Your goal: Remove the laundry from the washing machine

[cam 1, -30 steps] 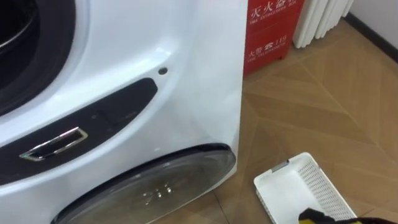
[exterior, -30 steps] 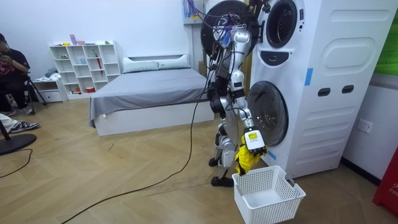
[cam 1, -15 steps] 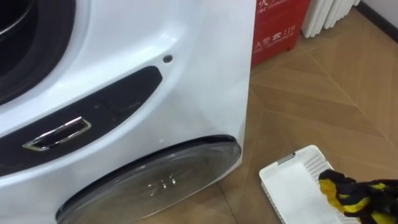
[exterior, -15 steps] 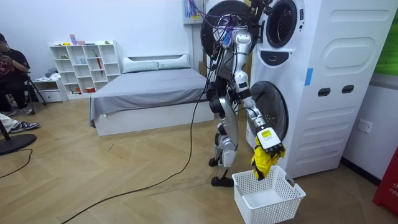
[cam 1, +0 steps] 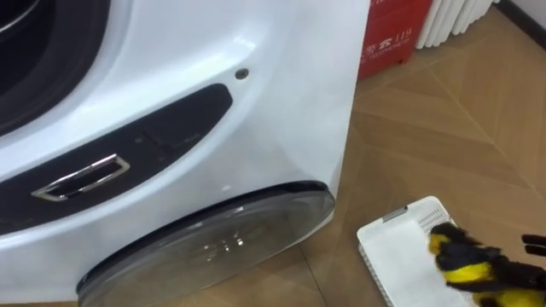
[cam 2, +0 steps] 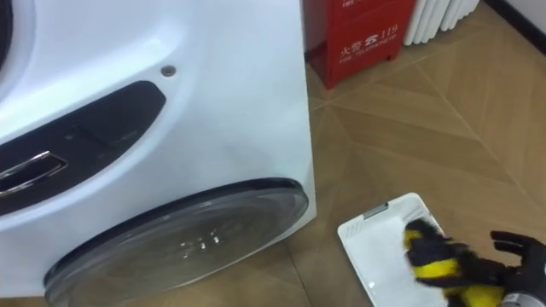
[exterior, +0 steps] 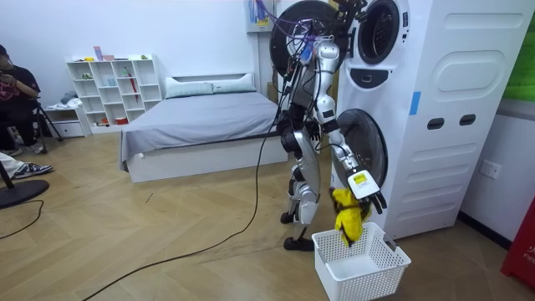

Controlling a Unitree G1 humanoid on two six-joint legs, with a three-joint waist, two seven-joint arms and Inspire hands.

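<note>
Plainly, the robot's right hand [exterior: 365, 187] is held out low in front of the stacked washing machine [cam 1: 281, 102], above a white laundry basket [cam 2: 365, 249] that is set on the wooden floor [cam 1: 461, 136]. Some of its dark fingers [cam 2: 512, 243] are seen fairly straight. A yellow and black garment [cam 2: 437, 261] is bunched just beside the fingers, on the side toward the machine, and in the room view it is seen hanging down from below them to the basket's rim. The cloth touches the hand, but whether it is held pinched there cannot be told.

Beyond the garment, farther from the fingers, the lower machine's round glass door [cam 1: 213, 247] is seen shut, and above it a dark panel with a chrome handle [cam 1: 81, 179] is set into the white front. The upper drum's door is shown swung open in the room view, high above the fingers.

A red cabinet [cam 2: 358, 34] and a white radiator [cam 2: 435, 17] are placed well beyond the fingers, against the far wall. Behind the robot, well apart from the hand, a bed [exterior: 201, 125] and a white shelf [exterior: 113, 88] are seen, and a person [exterior: 12, 88] is seated at the room view's left.
</note>
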